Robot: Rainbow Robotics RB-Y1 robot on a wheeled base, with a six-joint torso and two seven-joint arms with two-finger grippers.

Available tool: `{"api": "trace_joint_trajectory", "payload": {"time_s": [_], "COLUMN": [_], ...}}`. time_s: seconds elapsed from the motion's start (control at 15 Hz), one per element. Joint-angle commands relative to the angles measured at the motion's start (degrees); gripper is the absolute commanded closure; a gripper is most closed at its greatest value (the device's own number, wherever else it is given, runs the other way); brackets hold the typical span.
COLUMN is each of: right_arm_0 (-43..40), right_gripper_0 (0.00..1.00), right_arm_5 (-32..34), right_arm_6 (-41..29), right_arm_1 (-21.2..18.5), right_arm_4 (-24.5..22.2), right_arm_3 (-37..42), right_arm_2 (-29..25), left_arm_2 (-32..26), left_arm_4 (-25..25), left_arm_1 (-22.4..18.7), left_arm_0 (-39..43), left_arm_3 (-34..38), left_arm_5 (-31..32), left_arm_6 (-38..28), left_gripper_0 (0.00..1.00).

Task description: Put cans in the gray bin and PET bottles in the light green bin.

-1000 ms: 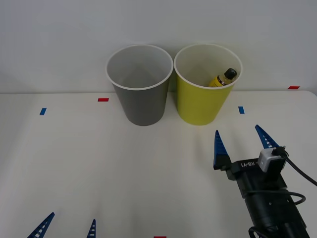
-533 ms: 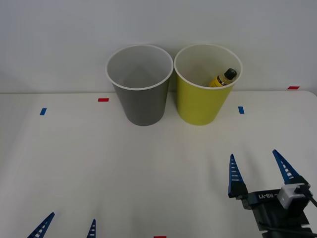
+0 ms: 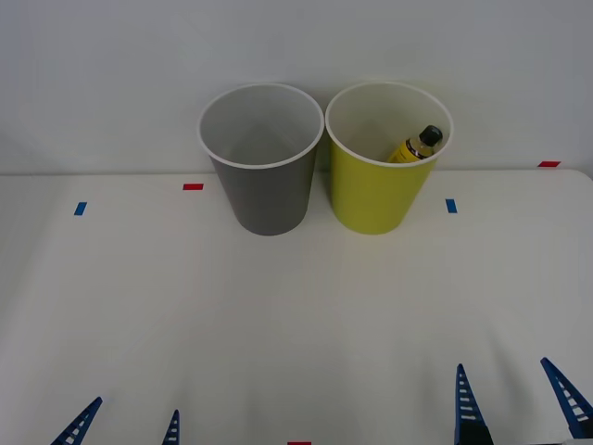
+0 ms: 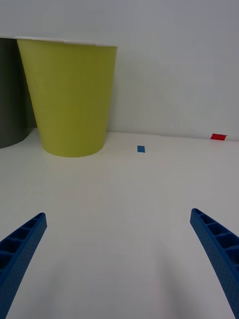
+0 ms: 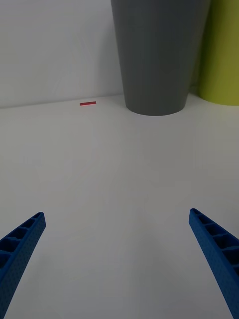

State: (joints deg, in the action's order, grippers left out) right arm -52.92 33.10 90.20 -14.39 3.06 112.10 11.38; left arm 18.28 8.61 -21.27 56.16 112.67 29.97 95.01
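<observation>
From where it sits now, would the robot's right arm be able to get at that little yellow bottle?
Probably not directly. The small clear bottle with yellow liquid lies inside the round yellow-green plastic bin, whose wall shields it. The open right end effector sits low at the table's near edge and would have to come in over the rim.

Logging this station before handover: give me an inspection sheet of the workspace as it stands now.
Surface: white table, small red and blue tape marks.
Job's things: PET bottle leaning inside light green bin; gray bin beside it, nothing seen inside.
Clutter: nothing seen.
Grippers: left hand and right hand open, empty, low at the near edge.
Cables: nothing seen.
Surroundings: plain white wall.
</observation>
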Motion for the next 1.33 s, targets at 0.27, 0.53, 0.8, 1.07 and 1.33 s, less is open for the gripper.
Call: {"api": "trace_joint_trajectory", "payload": {"time_s": [0.27,0.53,0.8,1.07,1.33], "right_arm_0": [-6.1,-7.9,-7.6,-7.6,-7.6], "right_gripper_0": [0.0,0.0,0.0,0.0,0.0], "right_arm_5": [0.7,0.7,0.7,0.7,0.7], "right_arm_6": [3.2,4.0,3.8,3.8,3.8], "right_arm_1": [-0.9,-1.2,-1.2,-1.2,-1.2], "right_arm_4": [0.0,0.0,-0.2,-0.2,-0.2], "right_arm_3": [0.0,0.0,0.0,0.0,0.0], "right_arm_2": [0.9,1.7,1.5,1.5,1.5], "left_arm_2": [0.0,0.0,0.0,0.0,0.0], "left_arm_4": [0.0,0.0,0.0,0.0,0.0], "left_arm_1": [0.0,0.0,0.0,0.0,0.0], "left_arm_0": [0.0,0.0,0.0,0.0,0.0], "left_arm_3": [0.0,0.0,0.0,0.0,0.0], "left_arm_5": [0.0,0.0,0.0,0.0,0.0], "left_arm_6": [0.0,0.0,0.0,0.0,0.0], "left_gripper_0": [0.0,0.0,0.0,0.0,0.0]}}
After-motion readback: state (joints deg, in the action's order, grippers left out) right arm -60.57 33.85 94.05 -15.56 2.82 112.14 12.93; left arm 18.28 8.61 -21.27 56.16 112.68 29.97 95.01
